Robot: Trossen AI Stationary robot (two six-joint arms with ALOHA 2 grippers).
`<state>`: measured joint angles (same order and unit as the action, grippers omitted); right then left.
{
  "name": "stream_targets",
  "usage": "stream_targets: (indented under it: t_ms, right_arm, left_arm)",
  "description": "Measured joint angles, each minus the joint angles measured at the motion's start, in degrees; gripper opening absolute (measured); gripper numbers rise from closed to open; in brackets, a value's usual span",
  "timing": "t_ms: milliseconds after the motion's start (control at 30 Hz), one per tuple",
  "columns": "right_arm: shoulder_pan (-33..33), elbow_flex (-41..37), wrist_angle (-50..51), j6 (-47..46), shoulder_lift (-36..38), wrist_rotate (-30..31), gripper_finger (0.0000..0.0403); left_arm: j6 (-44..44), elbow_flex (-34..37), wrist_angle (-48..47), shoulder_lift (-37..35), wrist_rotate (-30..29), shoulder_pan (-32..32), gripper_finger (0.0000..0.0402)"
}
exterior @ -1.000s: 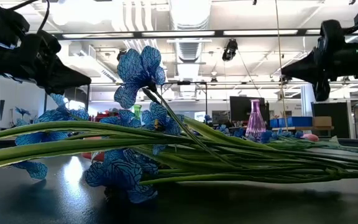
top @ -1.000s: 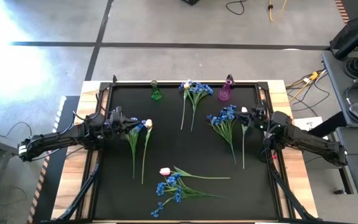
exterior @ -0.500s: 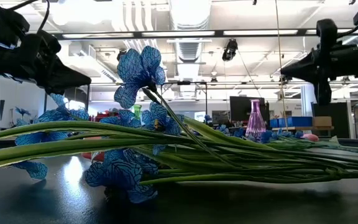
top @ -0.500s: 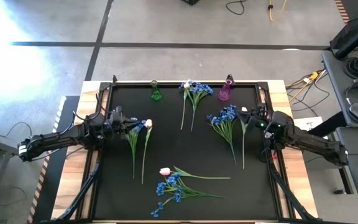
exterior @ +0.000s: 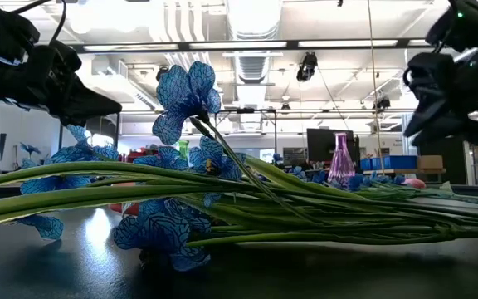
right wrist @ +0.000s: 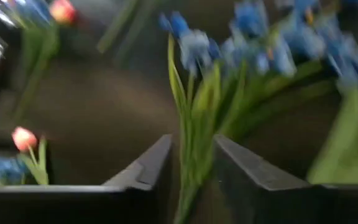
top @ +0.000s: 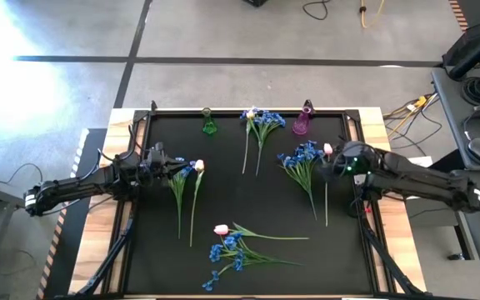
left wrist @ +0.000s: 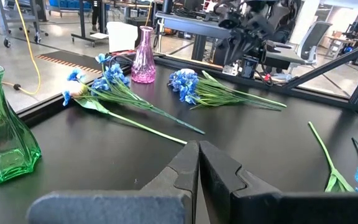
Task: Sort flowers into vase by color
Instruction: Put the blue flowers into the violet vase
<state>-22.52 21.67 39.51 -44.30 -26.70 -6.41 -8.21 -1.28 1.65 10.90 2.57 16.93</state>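
Note:
Flowers lie flat on the black mat. A blue bunch [top: 300,158] and a pink tulip [top: 327,150] lie at the right. Blue blossoms with a white tulip [top: 188,168] lie at the left, a blue bunch [top: 262,121] at the far middle, and a pink tulip [top: 222,229] with blue blossoms [top: 227,250] at the near middle. A green vase [top: 209,123] and a purple vase [top: 302,122] stand at the far edge. My right gripper [right wrist: 191,168] is open above the right bunch, with green stems [right wrist: 188,130] between its fingers; whether they touch I cannot tell. My left gripper [left wrist: 198,163] is shut and hovers beside the left flowers.
The mat has a raised frame [top: 365,167] along its edges, with wooden table margins outside it. Open black mat lies in the middle [top: 240,200] between the flower groups. In the low view, the near blue bunch [exterior: 181,224] fills the foreground.
My right gripper has moved lower over the pink tulip and the blue bunch, and has tipped downward. The left arm and all the flowers have stayed where they were.

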Motion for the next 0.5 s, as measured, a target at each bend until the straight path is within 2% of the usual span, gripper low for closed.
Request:
stream_targets:
  t_ms: [100,267,500]
  right_arm:
    - [0.3,5.1,5.2,-2.0,-4.1,-1.1,0.0165]
    - [3.0,9.1,6.0,-7.8,-11.5,-1.4,0.0221]
    - [8.3,10.4,5.5,-13.5,-23.3,-0.7,0.0259]
  left_arm:
    - [0.0,0.0,0.0,0.0,0.0,0.0,0.0000]
    - [0.0,0.0,0.0,0.0,0.0,0.0,0.0000]
    - [0.0,0.0,0.0,0.0,0.0,0.0,0.0000]
